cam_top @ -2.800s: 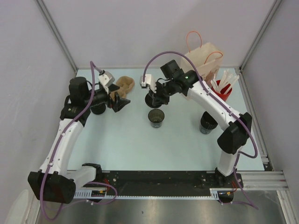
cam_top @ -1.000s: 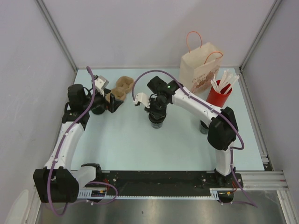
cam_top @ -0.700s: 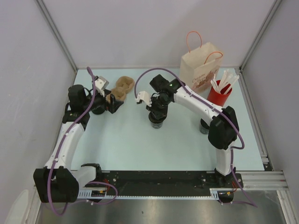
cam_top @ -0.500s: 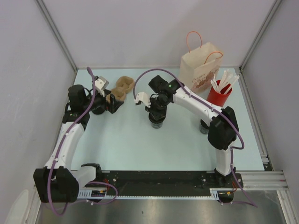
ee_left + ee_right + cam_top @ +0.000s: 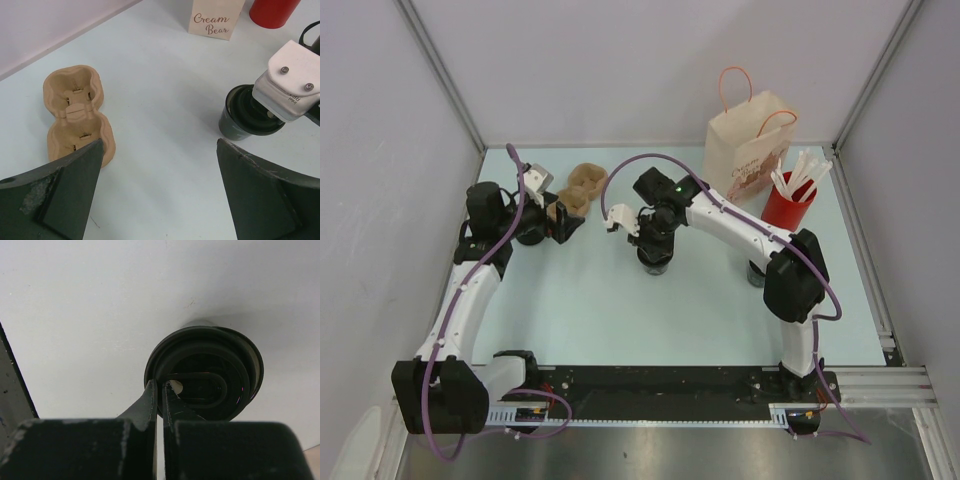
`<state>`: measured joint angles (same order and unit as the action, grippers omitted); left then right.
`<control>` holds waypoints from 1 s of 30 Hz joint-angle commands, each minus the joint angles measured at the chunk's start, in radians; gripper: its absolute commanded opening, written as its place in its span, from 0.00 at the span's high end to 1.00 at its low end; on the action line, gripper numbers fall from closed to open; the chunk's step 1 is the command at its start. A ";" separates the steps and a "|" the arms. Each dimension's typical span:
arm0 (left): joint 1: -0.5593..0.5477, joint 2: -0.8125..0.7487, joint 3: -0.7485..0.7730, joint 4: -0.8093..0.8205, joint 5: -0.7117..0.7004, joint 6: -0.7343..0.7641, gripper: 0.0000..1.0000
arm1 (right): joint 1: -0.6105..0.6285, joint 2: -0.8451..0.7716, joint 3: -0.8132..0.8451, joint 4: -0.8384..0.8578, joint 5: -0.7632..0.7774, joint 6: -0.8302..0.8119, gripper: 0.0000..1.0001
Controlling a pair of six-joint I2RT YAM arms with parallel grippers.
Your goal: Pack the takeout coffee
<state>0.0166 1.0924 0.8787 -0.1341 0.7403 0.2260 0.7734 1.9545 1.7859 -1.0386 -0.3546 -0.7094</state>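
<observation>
The takeout coffee (image 5: 656,263), a short black cup with a ringed black lid, stands mid-table, and also shows in the left wrist view (image 5: 243,121). My right gripper (image 5: 652,243) points down onto it. In the right wrist view its fingers (image 5: 161,386) are shut on the lid's left rim (image 5: 205,371), one tip outside the rim and one inside. My left gripper (image 5: 565,222) hangs open to the left, beside the tan pulp cup carrier (image 5: 582,188). Only bare table lies between the left gripper's (image 5: 159,145) fingers, with the carrier (image 5: 75,117) just past the left one.
A paper bag with orange handles (image 5: 750,150) marked "Cream Bear" (image 5: 216,17) stands at the back right. A red cup of white sticks (image 5: 788,200) is beside it. A taller black cup (image 5: 756,272) is half hidden behind the right arm.
The right gripper came down from beside the carrier and set the lid on the open cup. Over the last second only its wrist turned slightly. The left arm drew back a little.
</observation>
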 commanded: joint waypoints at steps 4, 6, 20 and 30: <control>0.008 -0.006 -0.004 0.045 0.031 -0.005 0.01 | 0.001 0.014 -0.010 0.023 0.011 0.004 1.00; 0.008 -0.008 -0.004 0.045 0.031 -0.007 0.01 | 0.001 0.014 -0.011 0.023 0.011 0.004 1.00; 0.008 -0.003 -0.006 0.047 0.036 -0.005 0.00 | -0.006 -0.003 -0.022 0.045 0.014 0.010 1.00; 0.011 -0.006 -0.006 0.047 0.036 -0.005 0.01 | -0.008 0.012 -0.019 0.020 0.014 -0.005 1.00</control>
<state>0.0166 1.0924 0.8787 -0.1322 0.7456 0.2260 0.7704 1.9610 1.7664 -1.0073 -0.3454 -0.7086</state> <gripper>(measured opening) 0.994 0.022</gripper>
